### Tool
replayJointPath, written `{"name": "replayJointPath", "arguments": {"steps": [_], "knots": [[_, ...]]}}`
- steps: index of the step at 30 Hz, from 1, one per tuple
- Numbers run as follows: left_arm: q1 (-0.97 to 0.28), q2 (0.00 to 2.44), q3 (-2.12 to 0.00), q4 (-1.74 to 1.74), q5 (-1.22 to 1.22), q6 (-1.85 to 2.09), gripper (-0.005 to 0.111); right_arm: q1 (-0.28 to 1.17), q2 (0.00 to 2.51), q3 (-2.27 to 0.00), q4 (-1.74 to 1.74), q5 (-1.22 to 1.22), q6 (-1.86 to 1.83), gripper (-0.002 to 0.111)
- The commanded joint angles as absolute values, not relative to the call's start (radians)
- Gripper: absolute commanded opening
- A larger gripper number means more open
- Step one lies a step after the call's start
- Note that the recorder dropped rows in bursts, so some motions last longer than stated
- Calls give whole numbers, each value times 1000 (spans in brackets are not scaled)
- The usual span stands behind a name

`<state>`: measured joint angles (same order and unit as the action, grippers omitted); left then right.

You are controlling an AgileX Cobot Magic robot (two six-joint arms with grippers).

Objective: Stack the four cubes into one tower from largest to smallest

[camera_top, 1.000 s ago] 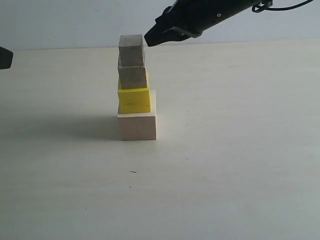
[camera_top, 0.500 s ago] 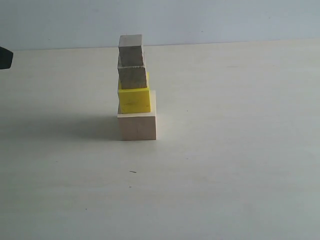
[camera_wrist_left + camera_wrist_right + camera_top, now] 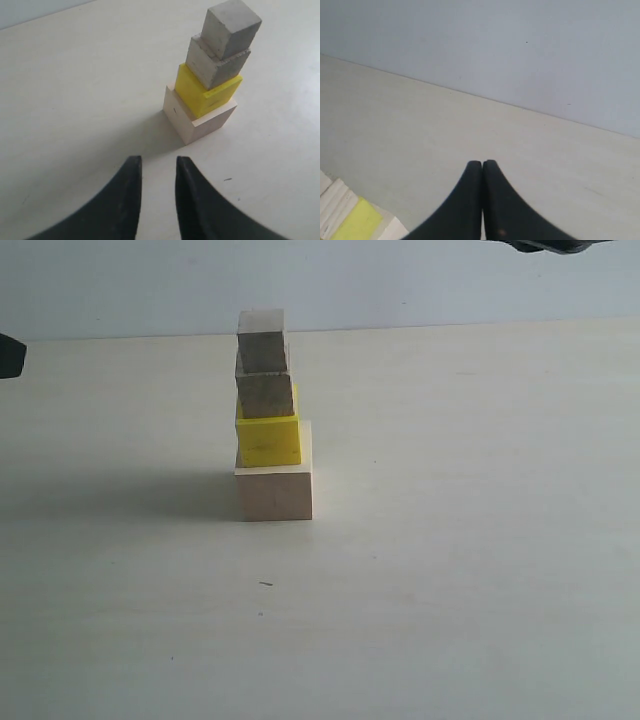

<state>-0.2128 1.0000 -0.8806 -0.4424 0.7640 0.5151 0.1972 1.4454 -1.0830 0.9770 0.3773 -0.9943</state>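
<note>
The four cubes stand as one tower on the table. The large pale wood cube (image 3: pixel 274 492) is at the bottom, the yellow cube (image 3: pixel 268 440) on it, then a small wood cube (image 3: pixel 265 395), and the smallest (image 3: pixel 262 343) on top. Neither gripper touches them. The left wrist view looks down on the same column, large cube (image 3: pixel 200 122) to top cube (image 3: pixel 232 27). My left gripper (image 3: pixel 157 162) hangs short of the tower, open and empty. My right gripper (image 3: pixel 482 164) is shut on nothing; below it parts of the yellow cube and the wood cubes show.
The pale table (image 3: pixel 480 540) runs back to a light wall (image 3: pixel 400 280). A dark part of the left arm (image 3: pixel 8 355) pokes in at the left edge, and a sliver of the right arm (image 3: pixel 555 244) at the top right. A tiny dark speck (image 3: pixel 265 584) lies before the tower.
The right arm, which was right next to the top cube a second ago, has drawn away up and to the right. The tower and the left arm have not moved.
</note>
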Motion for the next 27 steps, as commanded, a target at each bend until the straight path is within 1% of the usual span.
{"name": "replayJointPath", "arguments": {"steps": [1,5,13,15,17,19,20,23,27], "knots": [[-210,1001,-876,-453,756,516,26,192,1410,-1054,987,358,-995,0],[-210,1001,-876,-457,761,516,26,192,1383,-1027,995,306,-990,0],[-210,1001,-876,-457,744,520,25,192,1244,-886,995,153,-937,0],[-210,1001,-876,-455,710,520,25,192,1172,-795,995,0,-858,0],[-210,1001,-876,-459,700,517,25,192,1106,-720,995,-103,-836,0],[-210,1001,-876,-459,681,513,25,192,1034,-666,993,-100,-845,0],[-210,1001,-876,-459,669,507,23,192,1010,-649,991,-88,-853,0],[-210,1001,-876,-459,610,486,0,192,931,-604,991,-82,-855,0],[-210,1001,-876,-475,550,486,0,192,871,-584,991,-91,-855,0]]}}
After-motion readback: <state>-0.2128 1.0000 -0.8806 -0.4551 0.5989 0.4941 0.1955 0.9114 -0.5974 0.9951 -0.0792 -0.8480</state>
